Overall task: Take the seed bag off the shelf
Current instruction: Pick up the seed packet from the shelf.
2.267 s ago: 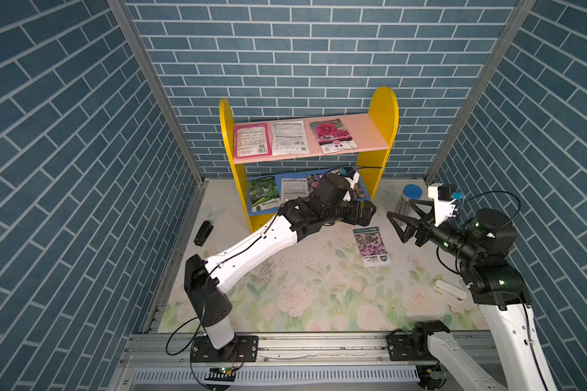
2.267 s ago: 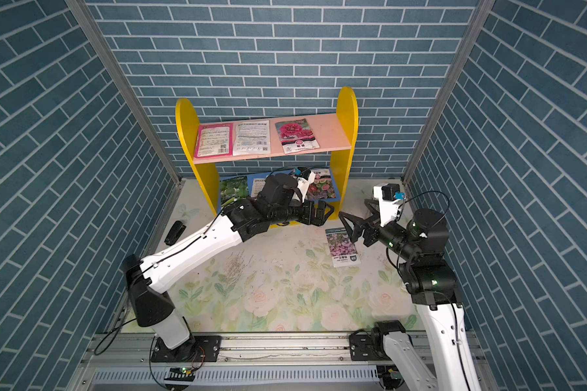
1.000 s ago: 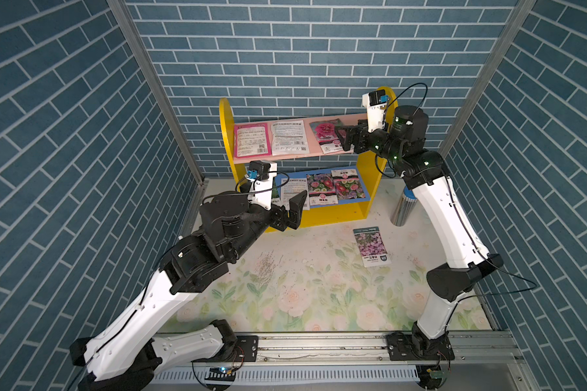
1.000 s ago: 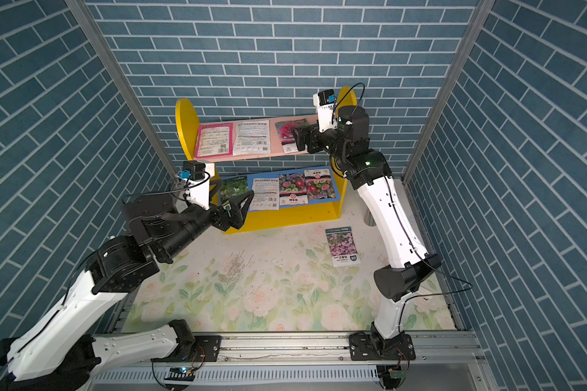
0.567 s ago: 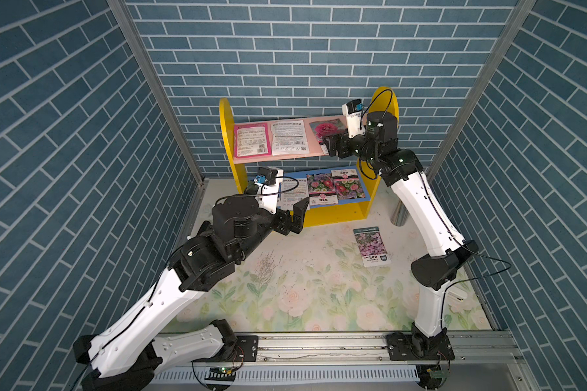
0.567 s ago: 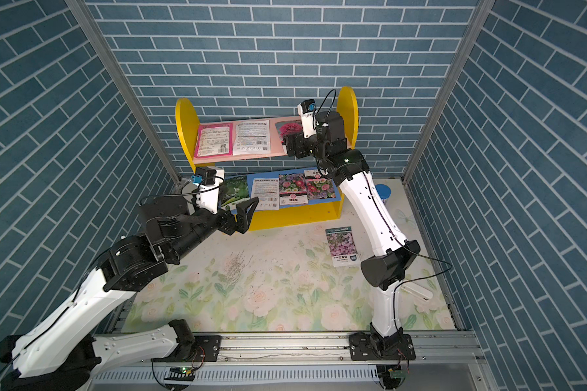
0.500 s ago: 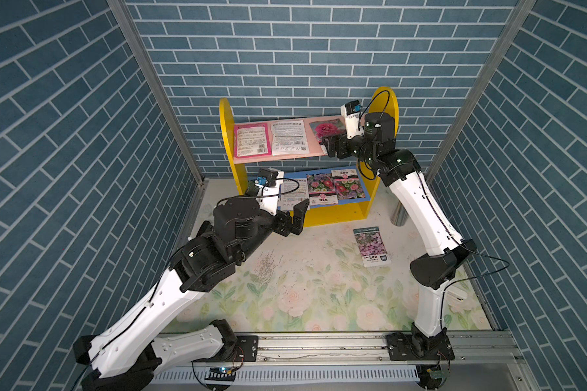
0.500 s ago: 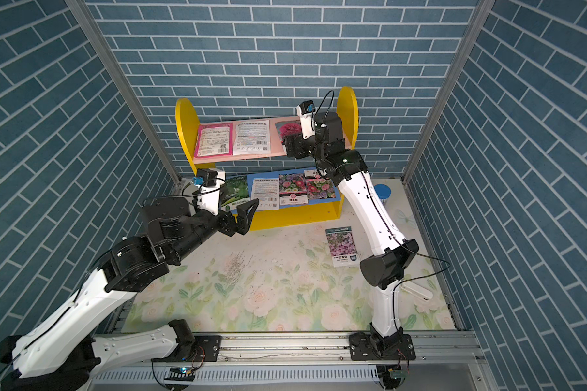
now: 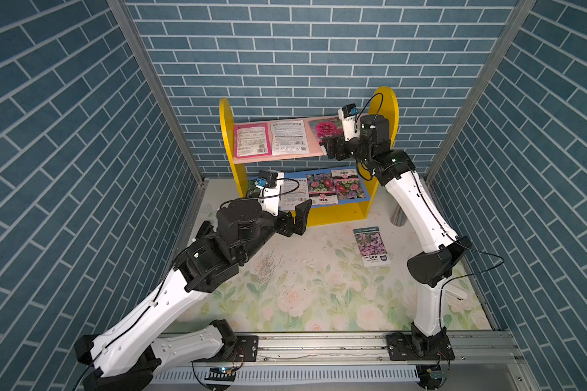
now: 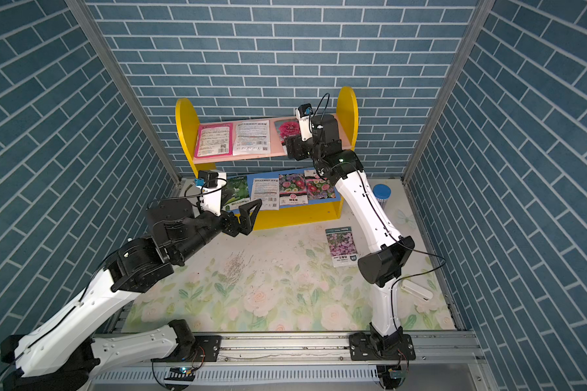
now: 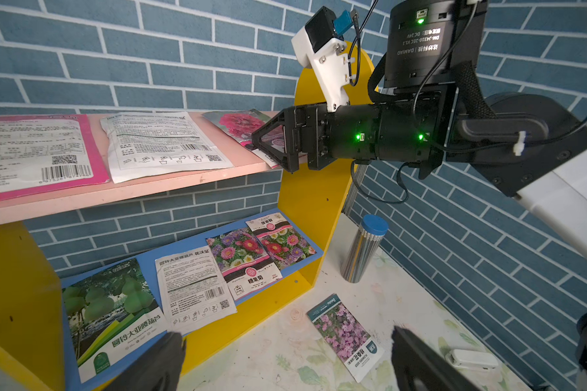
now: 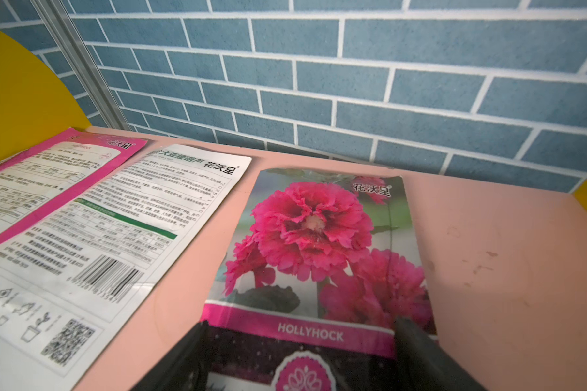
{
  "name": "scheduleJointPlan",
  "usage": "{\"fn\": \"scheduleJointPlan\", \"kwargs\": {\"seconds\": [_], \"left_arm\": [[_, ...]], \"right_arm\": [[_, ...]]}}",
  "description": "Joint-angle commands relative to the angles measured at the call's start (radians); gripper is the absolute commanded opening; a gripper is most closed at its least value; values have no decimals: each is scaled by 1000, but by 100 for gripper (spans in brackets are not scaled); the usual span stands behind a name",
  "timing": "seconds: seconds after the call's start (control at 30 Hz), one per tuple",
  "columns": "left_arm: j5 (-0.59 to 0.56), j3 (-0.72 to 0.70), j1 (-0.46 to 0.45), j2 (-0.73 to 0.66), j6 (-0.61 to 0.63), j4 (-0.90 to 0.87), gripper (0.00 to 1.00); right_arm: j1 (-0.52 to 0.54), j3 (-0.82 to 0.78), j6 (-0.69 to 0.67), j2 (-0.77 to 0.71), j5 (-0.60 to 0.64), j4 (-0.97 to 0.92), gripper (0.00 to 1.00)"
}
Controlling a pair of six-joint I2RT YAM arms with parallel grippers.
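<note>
The shelf point(image 9: 226, 135) stands against the back wall, with yellow sides, a pink upper board point(image 12: 488, 254) and a blue lower board. A hollyhock seed bag point(image 9: 324, 128) point(image 10: 287, 128) point(image 12: 312, 230) lies flat at the right end of the upper board. My right gripper point(image 9: 329, 149) point(image 10: 290, 149) point(image 12: 299, 325) point(image 11: 271, 145) is open at the board's front edge, one finger on each side of the bag's near end. My left gripper point(image 9: 300, 216) point(image 10: 248, 216) point(image 11: 287, 335) hangs open and empty in front of the lower board's left part.
A pink bag point(image 9: 251, 140) and a white bag point(image 9: 288, 137) share the upper board. Several bags lie on the lower board point(image 11: 190, 237). On the floral mat are a purple-flower bag point(image 9: 371, 245), scattered seeds point(image 9: 266, 265), a blue-capped metal tube point(image 10: 382, 194) and a small white object point(image 10: 415, 289).
My right arm moved in to the upper board, then slid left onto the hollyhock bag's near end. My left arm drew back from the lower board and hovers in front of it.
</note>
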Motion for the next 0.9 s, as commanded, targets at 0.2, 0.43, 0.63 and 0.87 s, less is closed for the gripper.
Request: {"fn": "scheduleJointPlan", "kwargs": {"seconds": [0.2, 0.43, 0.63, 0.87], "left_arm": [[59, -15, 6, 9, -67, 59, 100], [78, -3, 6, 44, -83, 81, 100], [84, 29, 8, 94, -120, 125, 100], [133, 54, 47, 147, -216, 203, 100]], "right_arm": [[4, -105, -34, -81, 13, -29, 85], [4, -181, -36, -148, 20, -22, 85], [4, -238, -35, -202, 15, -3, 85], [2, -248, -37, -252, -28, 31, 86]]}}
